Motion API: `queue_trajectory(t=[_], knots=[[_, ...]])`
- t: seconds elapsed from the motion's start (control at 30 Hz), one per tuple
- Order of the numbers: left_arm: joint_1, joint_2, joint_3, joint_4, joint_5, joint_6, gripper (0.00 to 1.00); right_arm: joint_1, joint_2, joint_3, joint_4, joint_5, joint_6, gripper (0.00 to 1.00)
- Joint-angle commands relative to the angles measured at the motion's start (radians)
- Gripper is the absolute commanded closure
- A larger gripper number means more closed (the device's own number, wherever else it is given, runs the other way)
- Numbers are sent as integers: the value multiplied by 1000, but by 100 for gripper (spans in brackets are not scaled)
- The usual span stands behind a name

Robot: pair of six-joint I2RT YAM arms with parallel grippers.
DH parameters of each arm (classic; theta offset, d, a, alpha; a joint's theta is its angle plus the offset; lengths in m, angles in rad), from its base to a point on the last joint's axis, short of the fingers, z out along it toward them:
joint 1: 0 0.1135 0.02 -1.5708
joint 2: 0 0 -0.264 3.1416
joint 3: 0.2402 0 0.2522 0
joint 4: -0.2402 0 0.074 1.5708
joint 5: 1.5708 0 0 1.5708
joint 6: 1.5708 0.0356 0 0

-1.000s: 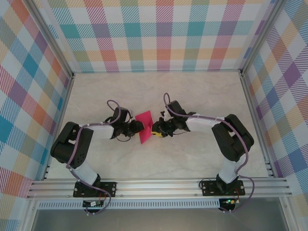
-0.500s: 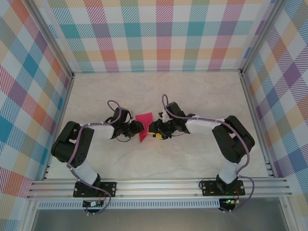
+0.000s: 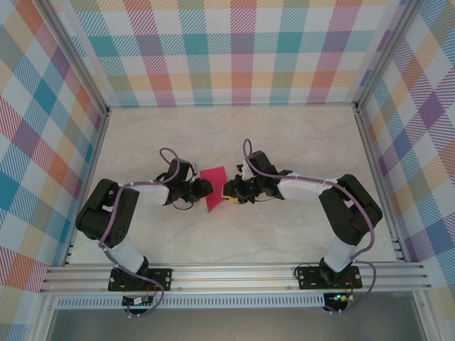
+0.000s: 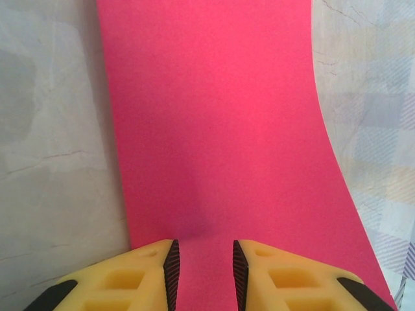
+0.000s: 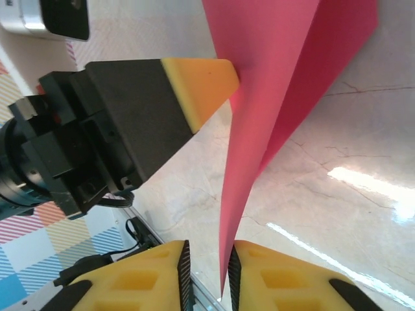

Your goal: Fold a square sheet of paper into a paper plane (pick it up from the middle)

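Top external view first. Compared with a second back, the right pincer [image 3: 227,190] has been nudged in toward the thin magenta-pink square sheet of paper [image 3: 213,186] and eased back a hair. That arm's elbow has been swung out toward the counter's right edge. The left pincer [image 3: 204,188] hasn't been budged. The sheet is kept between the two, about mid-counter and a touch toward the left edge, with less of its lower part shown than before. Probably a re-grip mid-fold tbh. No nose or wings can be made out, so plenty is left to do.

Left wrist view: the sheet's flat face is seen head-on past the yellow fingers [image 4: 130,278], which are held apart with pink showing in the gap. Nothing is nipped there, so that pincer is counted as released.

Right wrist view: the sheet is seen edge-on, creased into a V, with its lower point dropped into the narrow slot between the right fingers [image 5: 292,275]. Whether it's actually being squeezed can't be told. The left pincer's yellow tip [image 5: 201,78] is laid against the sheet's side.

Surface: a pale marbled counter [image 3: 298,142], glossy enough for light streaks to be thrown back. Room: pastel plaid walls [image 3: 242,50] on three sides, with an aluminium rail [image 3: 234,273] run along the near edge.
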Motion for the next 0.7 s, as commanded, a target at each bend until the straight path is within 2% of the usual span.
queue_trajectory(t=[0.0, 0.13, 0.23, 0.5, 0.67], knots=[[-18, -52, 25, -35, -14, 9, 68, 6, 38, 42, -63, 26, -7, 80], [-20, -98, 17, -55, -36, 9, 63, 6, 54, 63, -71, 32, 1, 92], [-20, -129, 10, -60, -43, 8, 62, 6, 24, 86, -111, 74, -14, 98], [-20, -212, -3, -72, -74, 7, 54, 5, -99, 165, -280, 205, -106, 100], [-25, -250, -9, -75, -76, 11, 50, 3, -141, 150, -314, 245, -119, 100]])
